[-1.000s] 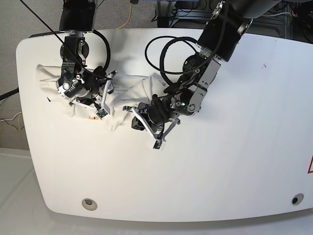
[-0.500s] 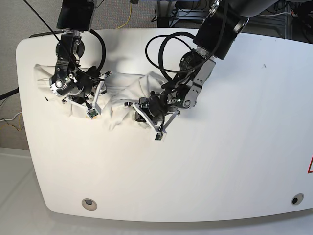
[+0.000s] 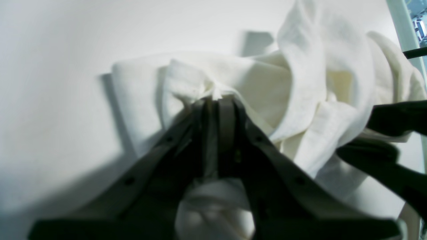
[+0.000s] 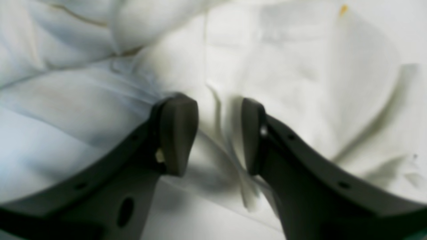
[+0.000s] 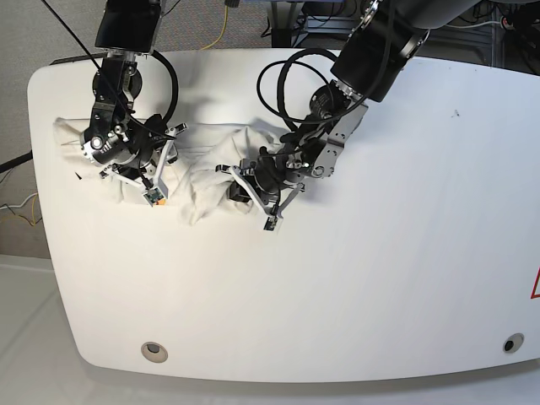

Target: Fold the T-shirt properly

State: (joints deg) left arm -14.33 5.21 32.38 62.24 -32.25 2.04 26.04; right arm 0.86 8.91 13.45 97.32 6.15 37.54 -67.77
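The white T-shirt (image 5: 202,160) lies crumpled at the far left of the white table (image 5: 380,278). Its print is mostly hidden; only a small orange spot (image 4: 343,9) shows. My left gripper (image 5: 246,191), on the base view's right, is shut on a pinched fold of the shirt's right end; the left wrist view (image 3: 215,100) shows cloth bunched between its fingers. My right gripper (image 5: 142,179) is over the shirt's left part. In the right wrist view it (image 4: 218,130) is open, its fingers (image 4: 176,133) on either side of a raised cloth ridge.
The shirt's left end lies close to the table's left edge (image 5: 34,143). Black cables (image 5: 283,93) loop from the arms at the back. Two round holes (image 5: 153,350) (image 5: 510,343) sit near the front edge.
Both arms have moved left. The left gripper has lowered the shirt's right end toward the table. The right gripper has shifted left over the shirt.
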